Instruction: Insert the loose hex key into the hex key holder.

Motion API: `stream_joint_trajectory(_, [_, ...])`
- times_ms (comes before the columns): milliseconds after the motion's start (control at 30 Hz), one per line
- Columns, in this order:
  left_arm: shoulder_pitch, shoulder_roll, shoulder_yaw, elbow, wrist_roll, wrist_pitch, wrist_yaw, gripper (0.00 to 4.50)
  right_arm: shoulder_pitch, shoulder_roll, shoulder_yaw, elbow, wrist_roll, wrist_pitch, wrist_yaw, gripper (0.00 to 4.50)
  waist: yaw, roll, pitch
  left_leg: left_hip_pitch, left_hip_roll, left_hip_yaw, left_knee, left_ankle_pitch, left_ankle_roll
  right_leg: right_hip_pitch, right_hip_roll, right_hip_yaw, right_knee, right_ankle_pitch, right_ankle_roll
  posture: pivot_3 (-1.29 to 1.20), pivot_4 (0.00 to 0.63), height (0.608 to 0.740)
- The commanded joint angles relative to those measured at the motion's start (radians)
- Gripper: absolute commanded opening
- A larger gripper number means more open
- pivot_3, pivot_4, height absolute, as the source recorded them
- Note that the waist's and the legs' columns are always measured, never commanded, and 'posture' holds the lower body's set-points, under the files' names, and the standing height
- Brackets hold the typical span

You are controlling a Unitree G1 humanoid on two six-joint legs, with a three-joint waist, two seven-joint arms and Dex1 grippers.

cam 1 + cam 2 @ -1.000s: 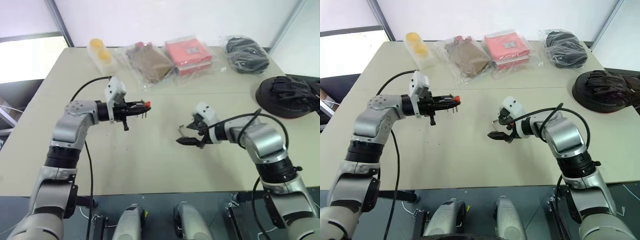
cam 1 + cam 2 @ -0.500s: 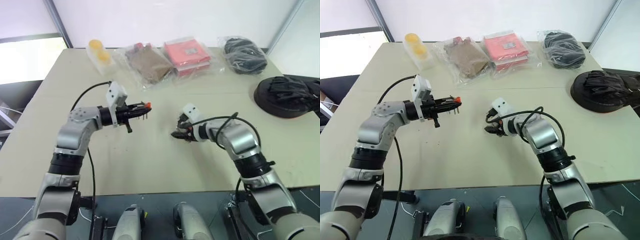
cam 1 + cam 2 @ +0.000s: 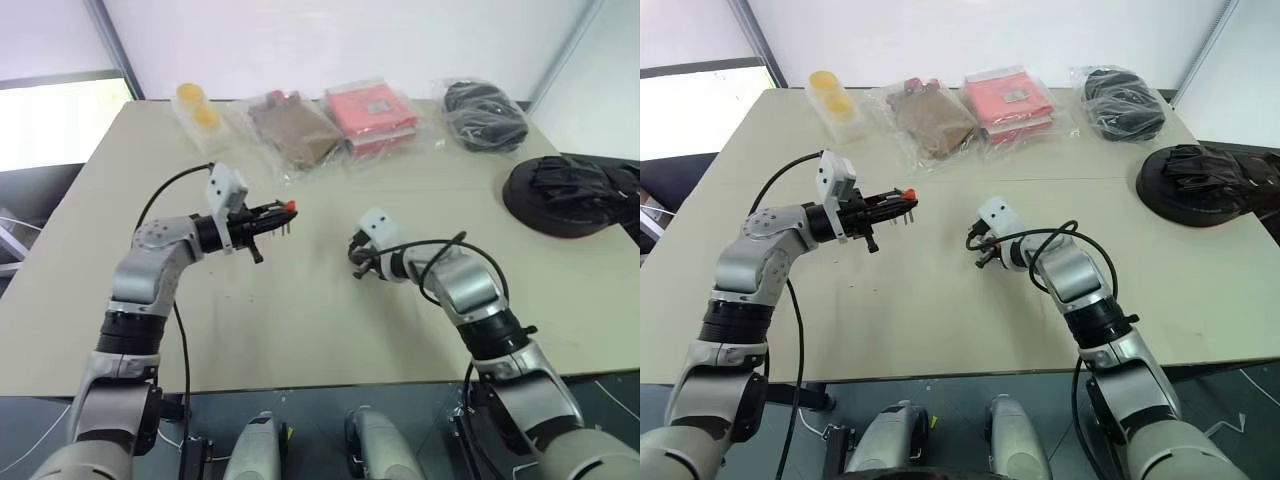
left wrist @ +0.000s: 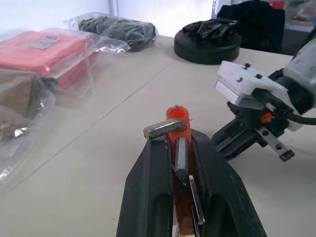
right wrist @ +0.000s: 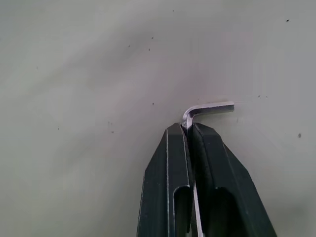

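The hex key holder (image 3: 288, 209), a small red-orange block with thin metal keys (image 4: 180, 154) along it, is held above the table with my left gripper (image 3: 276, 214) shut on it, pointing level toward the right. The right gripper (image 5: 187, 127) is shut on the loose hex key (image 5: 210, 108); the key's bent silver end sticks out past the fingertips, just over the beige tabletop (image 5: 89, 69). In the left eye view the right gripper (image 3: 357, 259) is low over the table, a short way right of the holder. It also appears in the left wrist view, right gripper (image 4: 231, 144).
Along the table's back edge lie plastic bags: yellow cups (image 3: 200, 105), a brown packet (image 3: 295, 125), a red packet (image 3: 375, 112) and black cables (image 3: 485, 108). A black round pad with gloves (image 3: 570, 190) sits at the right. Bare tabletop (image 3: 310, 310) lies in front.
The right gripper moved forward and left, down to the table, and went from open to shut on the loose hex key. The left gripper kept still with the holder.
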Motion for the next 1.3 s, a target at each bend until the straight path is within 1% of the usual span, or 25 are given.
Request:
stream_joint_trajectory(33, [-0.04,0.028,0.011,0.05,-0.052,0.05,-0.081,0.0,-0.143,0.057,-0.204,0.001,0.103,-0.202,-0.025,0.05,-0.006,0.004,0.003,-0.002,0.0,0.0,0.0,0.0,0.0,-0.002,0.0,0.0,0.0,0.0,0.0,0.0,0.15,0.74])
stream_joint_trajectory(67, [-0.062,0.025,0.015,0.082,-0.061,0.059,-0.094,0.0,-0.172,0.072,-0.257,-0.002,0.142,-0.25,-0.023,0.05,-0.006,0.005,0.005,-0.005,0.0,0.0,0.0,0.0,0.0,-0.005,0.0,0.0,0.0,0.0,0.0,0.0,0.15,0.74])
stream_joint_trajectory(133, [-0.11,0.015,0.015,0.153,-0.063,0.056,-0.121,0.0,-0.212,0.115,-0.357,0.0,0.237,-0.289,-0.027,0.05,-0.003,0.004,0.006,-0.007,-0.001,0.0,0.0,0.0,0.0,-0.008,-0.001,0.0,0.001,0.0,0.001,0.0,0.15,0.74])
stream_joint_trajectory(233, [-0.169,-0.005,0.0,0.231,-0.051,0.042,-0.157,0.0,-0.23,0.171,-0.441,-0.002,0.314,-0.331,-0.059,0.05,0.003,0.003,0.005,-0.008,0.0,-0.001,-0.001,0.0,0.0,-0.008,-0.001,-0.001,0.0,0.0,0.001,0.0,0.15,0.74])
stream_joint_trajectory(333, [-0.219,-0.027,-0.012,0.278,-0.049,0.044,-0.194,0.0,-0.236,0.227,-0.499,-0.037,0.418,-0.302,-0.091,0.05,0.01,0.004,0.005,-0.008,0.0,0.0,-0.002,0.0,0.001,-0.007,-0.002,-0.001,-0.001,0.0,0.001,0.0,0.15,0.74])
stream_joint_trajectory(400, [-0.239,-0.034,-0.017,0.305,-0.038,0.033,-0.213,0.0,-0.231,0.247,-0.505,-0.055,0.454,-0.288,-0.104,0.05,0.014,0.004,0.006,-0.008,0.0,0.0,-0.001,0.0,0.001,-0.007,-0.002,-0.001,0.0,0.0,0.001,0.0,0.15,0.74])
stream_joint_trajectory(467, [-0.284,-0.063,-0.022,0.343,-0.033,0.017,-0.221,0.0,-0.207,0.276,-0.499,-0.096,0.504,-0.267,-0.109,0.05,0.014,0.004,0.006,-0.007,0.0,0.0,0.0,0.0,0.001,-0.007,-0.002,-0.001,0.0,0.0,0.001,0.0,0.15,0.74])
stream_joint_trajectory(633, [-0.341,-0.111,-0.023,0.403,-0.009,-0.047,-0.214,0.0,-0.183,0.303,-0.48,-0.134,0.556,-0.248,-0.131,0.05,0.015,0.004,0.006,-0.007,0.0,-0.001,0.0,0.0,0.001,-0.007,-0.001,-0.001,0.001,0.0,0.001,0.0,0.15,0.74])
stream_joint_trajectory(967, [-0.396,-0.136,-0.007,0.469,-0.009,-0.075,-0.224,0.0,-0.157,0.291,-0.453,-0.148,0.582,-0.247,-0.151,0.05,0.014,0.005,0.006,-0.007,0.0,0.0,0.0,0.0,0.001,-0.008,-0.001,-0.001,0.001,0.0,0.001,0.0,0.15,0.74])
stream_joint_trajectory(1300, [-0.407,-0.149,-0.002,0.47,-0.011,-0.075,-0.224,0.0,-0.139,0.29,-0.442,-0.158,0.597,-0.249,-0.168,0.05,0.014,0.005,0.006,-0.007,0.0,0.0,0.0,0.0,0.001,-0.007,-0.001,-0.001,0.001,0.0,0.001,0.0,0.15,0.74])
